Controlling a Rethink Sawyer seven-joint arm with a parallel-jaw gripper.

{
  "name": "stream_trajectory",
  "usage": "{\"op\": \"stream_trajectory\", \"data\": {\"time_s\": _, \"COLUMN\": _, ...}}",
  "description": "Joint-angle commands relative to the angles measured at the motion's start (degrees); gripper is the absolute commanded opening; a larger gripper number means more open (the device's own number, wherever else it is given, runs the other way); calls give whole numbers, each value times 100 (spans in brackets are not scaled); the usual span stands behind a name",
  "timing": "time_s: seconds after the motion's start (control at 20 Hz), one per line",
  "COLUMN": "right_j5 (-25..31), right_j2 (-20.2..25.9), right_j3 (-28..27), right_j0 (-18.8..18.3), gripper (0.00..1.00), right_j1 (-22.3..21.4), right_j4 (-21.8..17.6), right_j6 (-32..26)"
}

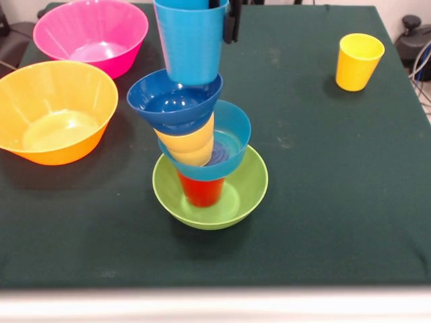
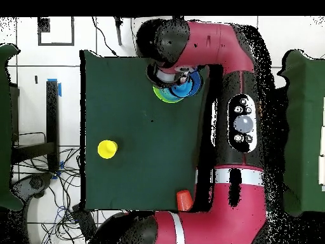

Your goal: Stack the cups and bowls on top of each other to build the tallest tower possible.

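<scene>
Light blue cup (image 1: pixel 192 42) held just above tower (image 1: pixel 202 155), over dark blue bowl (image 1: pixel 174 101). Gripper (image 1: pixel 229 20) finger at cup's rim; grip closed on it.

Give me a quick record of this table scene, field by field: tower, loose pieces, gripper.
tower base: green bowl with a red cup in it
tower middle: light blue bowl, yellow cup
tower top: dark blue bowl
lean: tilted
loose pieces: pink bowl, orange bowl, lone yellow cup
gripper: holding the light blue cup above the tower
</scene>
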Motion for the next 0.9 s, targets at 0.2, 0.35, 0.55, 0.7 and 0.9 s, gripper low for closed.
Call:
{"op": "stream_trajectory", "data": {"time_s": 0.2, "right_j5": 319, "right_j2": 286, "right_j3": 59, "right_j0": 85, "gripper": 0, "right_j1": 64, "right_j4": -458, "right_j6": -1606}}
{"op": "stream_trajectory", "data": {"time_s": 0.35, "right_j5": 227, "right_j2": 242, "right_j3": 246, "right_j0": 75, "gripper": 0, "right_j1": -19, "right_j4": -502, "right_j6": -1666}}
{"op": "stream_trajectory", "data": {"time_s": 0.55, "right_j5": 279, "right_j2": 231, "right_j3": 245, "right_j0": 60, "gripper": 0, "right_j1": -41, "right_j4": -572, "right_j6": -1805}}
{"op": "stream_trajectory", "data": {"time_s": 0.7, "right_j5": 247, "right_j2": 225, "right_j3": 280, "right_j0": 17, "gripper": 0, "right_j1": -53, "right_j4": -591, "right_j6": -1868}}
{"op": "stream_trajectory", "data": {"time_s": 0.9, "right_j5": 141, "right_j2": 217, "right_j3": 479, "right_j0": -19, "gripper": 0, "right_j1": -141, "right_j4": -548, "right_j6": -1845}}
